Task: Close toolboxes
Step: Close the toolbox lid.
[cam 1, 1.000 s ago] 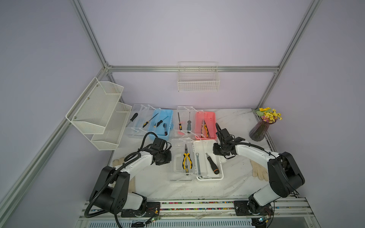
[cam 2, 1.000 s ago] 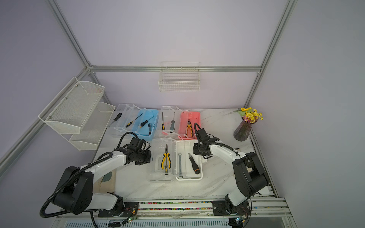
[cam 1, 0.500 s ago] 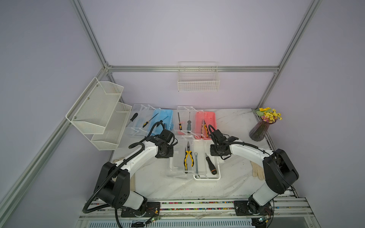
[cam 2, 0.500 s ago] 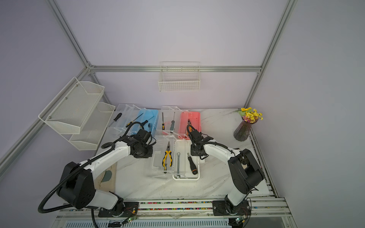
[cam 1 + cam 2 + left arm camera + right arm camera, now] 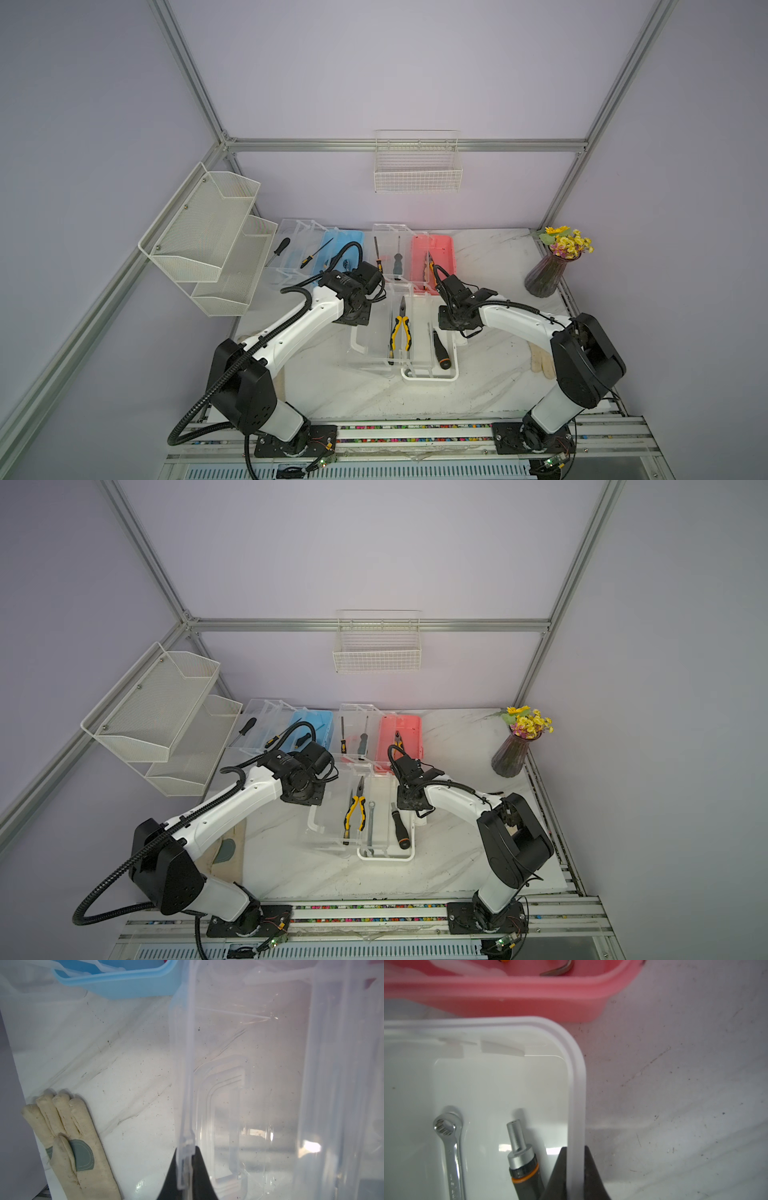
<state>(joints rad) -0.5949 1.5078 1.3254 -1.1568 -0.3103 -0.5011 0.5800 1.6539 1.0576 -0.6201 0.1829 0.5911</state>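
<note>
White plastic is sitting pinched in my right gripper [image 5: 576, 1150]: I am clamping the rim of the white toolbox [image 5: 428, 377], which is standing at the middle front of the marble table [image 5: 675, 1084]. My left gripper [image 5: 185, 1150] is squeezing the edge of its clear lid [image 5: 259, 1059], which is hanging open on my left arm's side of the base. A wrench [image 5: 446, 1132] and a black-handled driver [image 5: 523, 1163] are lying inside the white base. Yellow pliers [image 5: 400, 332] are lying beside them toward the lid, though I cannot tell on what. The pink toolbox [image 5: 519, 1001] is sitting just behind the white one. The blue toolbox [image 5: 124, 987] is sitting further along the back, and both are showing open lids in both top views. A work glove [image 5: 70, 1142] is lying on the table near my left arm.
</note>
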